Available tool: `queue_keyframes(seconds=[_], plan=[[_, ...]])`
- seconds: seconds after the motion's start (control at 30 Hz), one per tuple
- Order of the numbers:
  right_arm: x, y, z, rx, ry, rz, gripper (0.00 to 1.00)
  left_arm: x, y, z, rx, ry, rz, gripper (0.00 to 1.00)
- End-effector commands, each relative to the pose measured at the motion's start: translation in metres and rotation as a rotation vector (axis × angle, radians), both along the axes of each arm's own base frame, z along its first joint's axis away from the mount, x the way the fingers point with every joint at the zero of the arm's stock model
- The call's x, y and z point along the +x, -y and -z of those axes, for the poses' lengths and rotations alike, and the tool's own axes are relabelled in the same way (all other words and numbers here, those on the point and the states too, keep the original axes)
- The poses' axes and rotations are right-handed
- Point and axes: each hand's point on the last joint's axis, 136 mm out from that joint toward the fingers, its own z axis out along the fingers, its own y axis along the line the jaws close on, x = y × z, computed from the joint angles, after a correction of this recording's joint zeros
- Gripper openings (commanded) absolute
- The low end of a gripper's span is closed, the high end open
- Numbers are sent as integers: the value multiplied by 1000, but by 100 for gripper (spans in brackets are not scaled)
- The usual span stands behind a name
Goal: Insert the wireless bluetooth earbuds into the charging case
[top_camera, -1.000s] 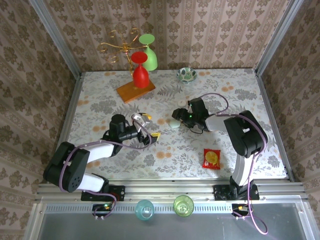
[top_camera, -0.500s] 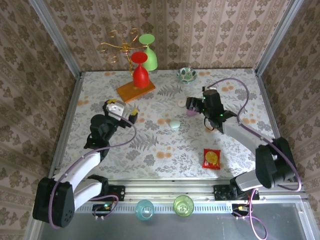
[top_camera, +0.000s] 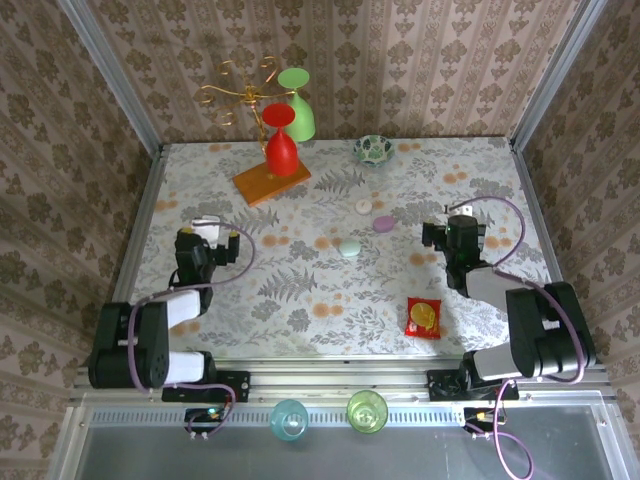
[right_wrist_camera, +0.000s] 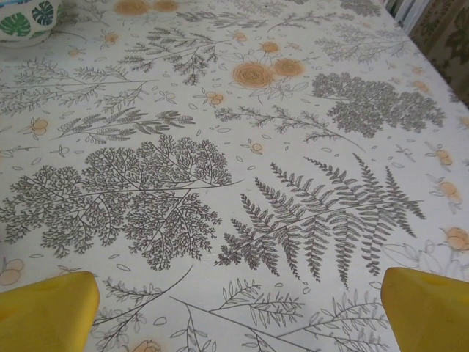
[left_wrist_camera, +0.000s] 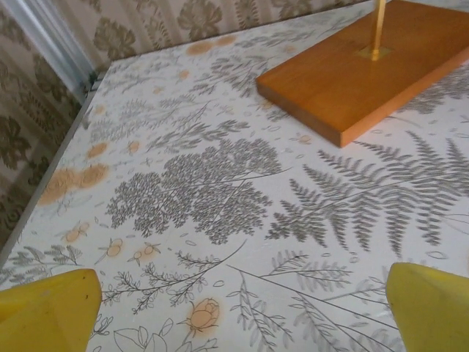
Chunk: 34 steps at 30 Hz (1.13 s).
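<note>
Pastel earbud pieces sit apart around mid-table: a lilac piece [top_camera: 384, 223], a mint piece [top_camera: 349, 248] and a white piece [top_camera: 364, 206]. The left pincer [top_camera: 208, 238] near the left edge and the right pincer [top_camera: 456, 232] toward the right edge both stand spread wide, pinching nothing.

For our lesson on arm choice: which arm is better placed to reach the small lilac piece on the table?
Right, probably. The right gripper stands open and much nearer the lilac piece; the left gripper, also open, is far across the table.
</note>
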Motion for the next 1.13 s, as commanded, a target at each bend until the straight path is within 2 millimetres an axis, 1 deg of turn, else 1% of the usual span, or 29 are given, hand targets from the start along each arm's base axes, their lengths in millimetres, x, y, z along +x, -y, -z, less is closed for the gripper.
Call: queue_keyframes(seconds=[0.0,0.03,0.07,0.1,0.17,0.2,0.23,0.27,0.37,1.0,1.1], plan=[[15,-7,-11,61,154,-73,100,18,-3,-14,-93,95,-2,100],[15,-7,-6,64,161,-79,100,20,-1,-10,-94,85,10,100],[15,-8,-5,64,172,-89,100,22,0,-5,-92,73,19,100],[15,-9,-3,71,144,-98,100,23,0,-2,-91,70,17,100],[17,-10,-4,78,148,-109,100,25,-2,4,-92,67,1,100],[16,-10,-3,78,141,-109,100,26,-4,3,-93,68,-7,100],[17,-10,-4,79,146,-109,100,27,-5,7,-101,38,-17,100],[16,-11,-4,78,144,-111,100,30,-5,7,-93,30,-18,100],[16,-10,-4,78,144,-108,100,31,-5,7,-90,29,-19,100],[16,-10,-3,78,143,-110,100,31,-3,9,-84,19,-11,100],[16,-10,-4,77,149,-109,100,31,-3,7,-81,27,-13,100]])
